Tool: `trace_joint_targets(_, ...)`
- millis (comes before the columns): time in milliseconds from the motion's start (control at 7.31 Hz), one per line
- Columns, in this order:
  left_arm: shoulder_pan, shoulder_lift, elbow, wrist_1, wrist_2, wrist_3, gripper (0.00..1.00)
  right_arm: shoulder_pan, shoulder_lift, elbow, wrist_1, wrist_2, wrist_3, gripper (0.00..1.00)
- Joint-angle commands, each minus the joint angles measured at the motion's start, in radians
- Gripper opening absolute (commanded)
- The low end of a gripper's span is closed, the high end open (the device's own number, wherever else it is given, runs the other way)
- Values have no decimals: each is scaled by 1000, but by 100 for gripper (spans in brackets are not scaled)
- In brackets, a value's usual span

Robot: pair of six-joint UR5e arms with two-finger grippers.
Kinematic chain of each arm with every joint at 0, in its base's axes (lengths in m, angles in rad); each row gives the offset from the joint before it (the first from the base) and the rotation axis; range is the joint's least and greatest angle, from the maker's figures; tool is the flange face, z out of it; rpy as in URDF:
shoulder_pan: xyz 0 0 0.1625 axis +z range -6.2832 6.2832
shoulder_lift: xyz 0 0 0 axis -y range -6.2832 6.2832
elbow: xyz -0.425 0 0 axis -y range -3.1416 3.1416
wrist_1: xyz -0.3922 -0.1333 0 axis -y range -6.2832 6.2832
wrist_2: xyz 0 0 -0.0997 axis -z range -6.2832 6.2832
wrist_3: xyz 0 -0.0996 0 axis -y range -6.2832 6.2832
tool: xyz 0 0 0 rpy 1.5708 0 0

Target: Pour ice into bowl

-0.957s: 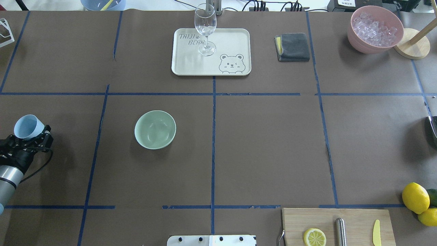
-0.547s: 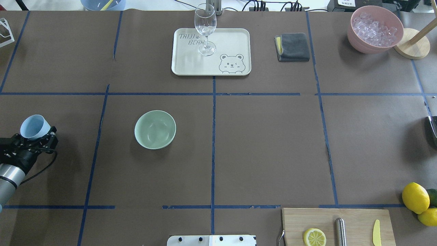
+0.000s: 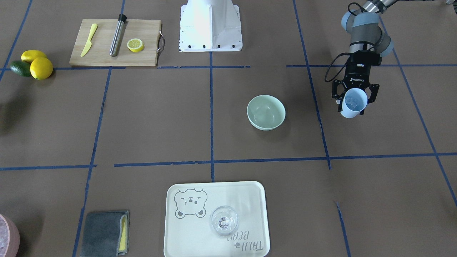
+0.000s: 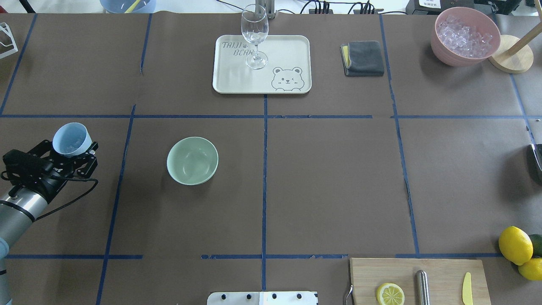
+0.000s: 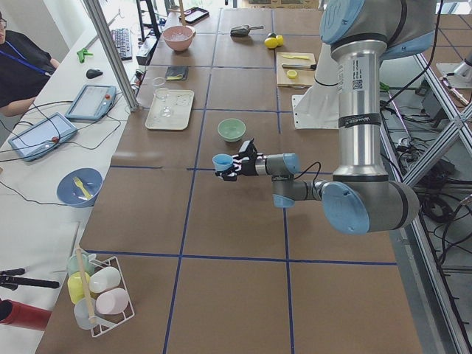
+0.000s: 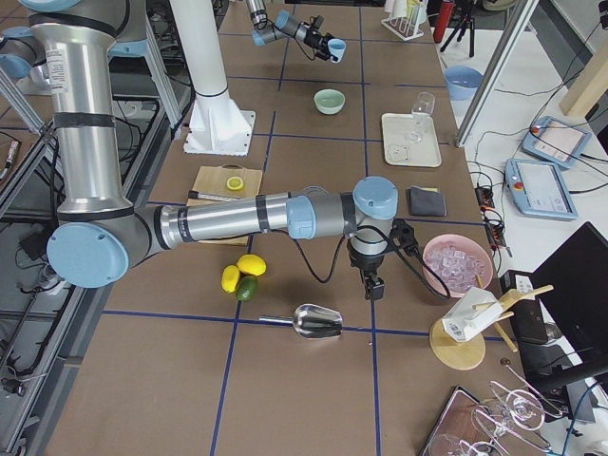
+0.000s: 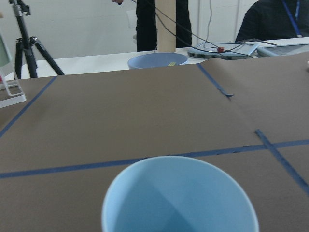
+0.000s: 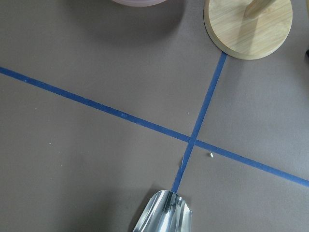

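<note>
The pale mint-green bowl (image 4: 192,161) stands empty on the brown table, left of centre; it also shows in the front view (image 3: 266,112). My left gripper (image 4: 71,149) is shut on a light blue cup (image 4: 72,139) and holds it above the table, left of the bowl and apart from it. Small clear ice cubes (image 3: 354,102) lie inside the cup. The left wrist view shows the cup's rim (image 7: 178,193) and inside, with the table beyond. My right gripper (image 6: 370,285) hangs over the table's far right end, near a metal scoop (image 6: 318,323). It is open.
A pink bowl (image 4: 440,51) full of ice stands at the far right back. A cream tray (image 4: 288,51) carries a wine glass (image 4: 255,36). A grey cloth (image 4: 363,58), a cutting board (image 4: 440,275) and lemons (image 4: 515,245) lie to the right.
My left gripper has moved right and away from the robot with the blue cup, closer to the bowl. Nothing else has moved.
</note>
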Motion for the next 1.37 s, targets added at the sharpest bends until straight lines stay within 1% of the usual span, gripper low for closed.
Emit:
trace_joint_targets(0, -11, -63, -3, 9, 8, 229, 0, 0, -3, -1, 1, 0, 1, 100)
trace_joint_targets(137, -5, -72, -7, 9, 11, 307, 0, 2, -4, -1, 1, 0, 1, 100)
trace_joint_targets(273, -4, -126, 3, 41, 12, 379, 0, 2, -7, -1, -1, 1, 1, 100)
trace_joint_targets(410, -4, -167, 1, 145, 12, 461, 0, 3, -9, -1, 1, 0, 1, 100)
trace_joint_targets(547, -2, -203, 7, 216, 28, 474, 0, 5, -9, -1, 1, 0, 1, 100)
trace_joint_targets(684, 0, -230, -3, 321, 64, 557, 0, 6, -9, -1, 1, 0, 1, 100)
trace_joint_targets(820, 1, -284, 4, 340, 109, 687, 0, 8, -7, -1, 1, 0, 1, 100)
trace_joint_targets(957, 4, -290, 12, 342, 152, 780, 0, 9, -7, -2, -1, 0, 1, 100)
trace_joint_targets(1230, 18, -290, 7, 341, 164, 952, 0, 9, -7, -2, -1, 0, 1, 100)
